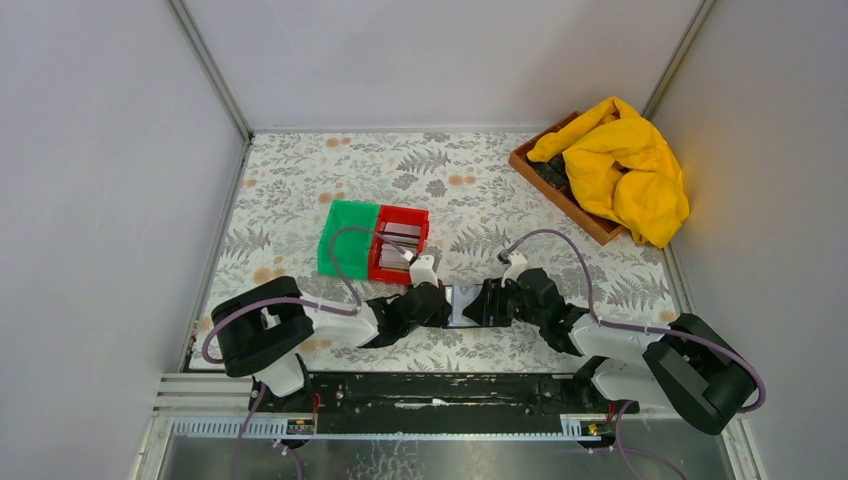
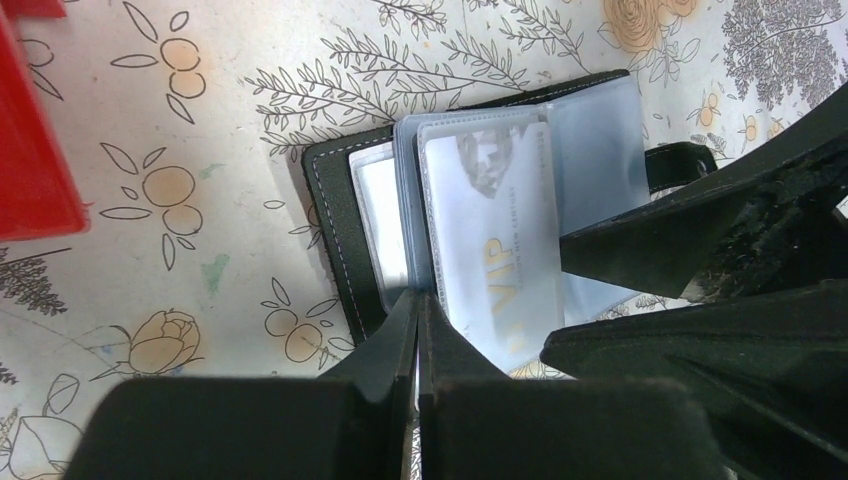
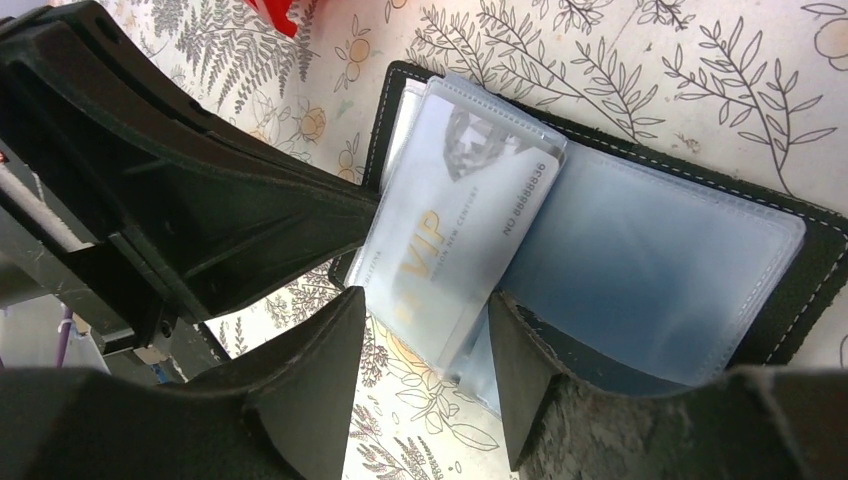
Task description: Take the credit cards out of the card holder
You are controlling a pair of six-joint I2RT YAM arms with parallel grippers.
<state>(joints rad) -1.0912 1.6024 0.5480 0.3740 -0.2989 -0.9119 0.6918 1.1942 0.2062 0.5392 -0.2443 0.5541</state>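
Note:
The black card holder point(image 1: 465, 305) lies open on the floral table between both grippers, its cover point(image 2: 330, 220) flat and its clear bluish sleeves point(image 3: 660, 250) spread. A grey-white credit card point(image 3: 460, 220) marked VIP lies fully inside a sleeve. Another pale card point(image 2: 378, 225) sits in the sleeve beside it. My left gripper point(image 2: 418, 300) is shut, its tips pinched on the sleeve edge away from the spine. My right gripper point(image 3: 425, 330) is open, its fingers point(image 3: 335, 345) straddling the near end of the VIP card's sleeve without gripping it.
A red bin point(image 1: 400, 243) holding several cards stands just beyond the holder, joined to a green bin point(image 1: 350, 238) on its left. At the back right is a wooden tray point(image 1: 530, 165) with a yellow cloth point(image 1: 625, 170) piled on it.

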